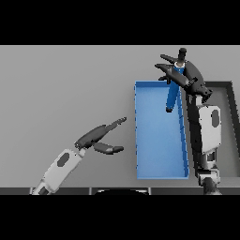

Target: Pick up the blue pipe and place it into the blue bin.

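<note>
Grey bench [61,89], blue bin [157,154] at four o'clock, right hand [180,72] at one o'clock with fingers curled round the blue pipe [172,96] hanging tilted over the bin's far end, left hand [101,137] at seven o'clock, fingers relaxed, empty, dark tray [232,126] at three o'clock.

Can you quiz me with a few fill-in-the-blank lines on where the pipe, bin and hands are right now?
1. The blue pipe is held by the robot's ____ hand.
2. The pipe's lower end hangs over the blue ____, whose wall shows left of it.
3. The left hand holds ____ and sits left of the bin.
4. A dark tray lies to the ____ of the bin.

Missing words: right; bin; nothing; right
</note>
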Robot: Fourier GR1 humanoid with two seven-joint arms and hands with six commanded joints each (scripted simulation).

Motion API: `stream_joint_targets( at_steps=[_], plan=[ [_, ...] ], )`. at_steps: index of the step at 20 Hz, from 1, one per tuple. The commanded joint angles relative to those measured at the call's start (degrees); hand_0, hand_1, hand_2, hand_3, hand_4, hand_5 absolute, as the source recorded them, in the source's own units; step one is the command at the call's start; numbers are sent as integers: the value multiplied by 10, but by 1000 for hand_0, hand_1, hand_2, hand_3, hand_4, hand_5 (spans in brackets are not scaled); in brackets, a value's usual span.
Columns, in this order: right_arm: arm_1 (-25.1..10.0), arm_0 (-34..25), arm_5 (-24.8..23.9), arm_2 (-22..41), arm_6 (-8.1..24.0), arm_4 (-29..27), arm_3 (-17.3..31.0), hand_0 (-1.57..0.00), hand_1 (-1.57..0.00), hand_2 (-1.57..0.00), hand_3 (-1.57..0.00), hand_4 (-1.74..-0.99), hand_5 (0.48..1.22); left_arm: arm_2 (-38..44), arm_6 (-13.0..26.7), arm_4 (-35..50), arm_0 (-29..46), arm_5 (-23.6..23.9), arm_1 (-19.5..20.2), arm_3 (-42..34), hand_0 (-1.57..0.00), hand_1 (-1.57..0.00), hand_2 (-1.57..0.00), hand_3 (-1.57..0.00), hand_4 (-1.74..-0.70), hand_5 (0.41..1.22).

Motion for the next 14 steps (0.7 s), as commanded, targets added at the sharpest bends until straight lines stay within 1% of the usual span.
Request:
stream_joint_targets(
  at_steps=[1,2,3,4,5,6,7,8,9,10,11,12,13,14],
  plan=[
    [0,19,-11,9,0,4,-1,-1571,-1571,-1571,-1571,-1499,1221,0,1,0,1,0,2,-4,1,1,1,1,-825,468],
    [-2,39,-31,17,0,8,1,-1571,-1571,-1571,-1571,-1499,1221,-2,7,1,1,0,0,-7,1,1,1,1,-828,469],
    [-12,54,-54,32,0,4,9,-1571,-1571,-1571,-1571,-1499,1221,-5,4,0,7,0,1,-12,1,1,1,1,-827,470],
    [-30,68,-77,55,0,-5,15,-1571,-1571,-1571,-1571,-1499,1221,-2,6,1,5,4,1,-13,1,1,1,1,-829,470],
    [-45,84,-84,76,0,-15,14,-1571,-1571,-1571,-1351,-1548,1221,1,11,4,1,1,4,-11,1,1,1,1,-828,470],
    [-62,103,-94,101,0,-34,9,-1571,-1571,-1571,-1080,-1586,1221,0,7,6,2,-1,4,-14,1,1,1,1,-826,470],
    [-80,111,-105,130,0,-46,14,-1571,-1571,-1571,-1178,-1569,1221,-5,13,4,2,1,-3,-12,1,1,1,1,-827,471],
    [-89,119,-112,153,0,-59,16,-1571,-1571,-1571,-1041,-1603,1221,-4,14,3,0,2,-5,-9,1,1,1,1,-827,472],
    [-106,124,-127,180,0,-66,20,-1571,-1571,-1571,-852,-1631,1221,-5,10,1,4,1,-1,-6,1,1,1,1,-827,474],
    [-122,129,-141,210,0,-83,20,-1571,-1571,-1571,-693,-1653,1205,-6,11,-1,2,1,-3,-4,1,1,1,1,-826,475],
    [-139,133,-162,243,0,-98,22,-1571,-1571,-1571,-869,-1617,1194,-8,11,-3,4,5,-6,-9,1,1,1,1,-826,474],
    [-162,134,-189,278,0,-134,25,-1571,-1571,-1571,-1009,-1583,1199,-7,14,0,3,2,-5,-6,1,1,1,1,-827,474],
    [-181,128,-222,315,0,-181,36,-1465,-1382,-1333,-807,-1534,1190,-8,18,-2,5,5,-6,-7,1,1,1,1,-829,474],
    [-197,113,-237,350,0,-226,47,-1172,-1106,-1066,-646,-1477,1178,-9,18,-2,2,5,-8,-11,1,1,1,1,-830,476]
  ],
)
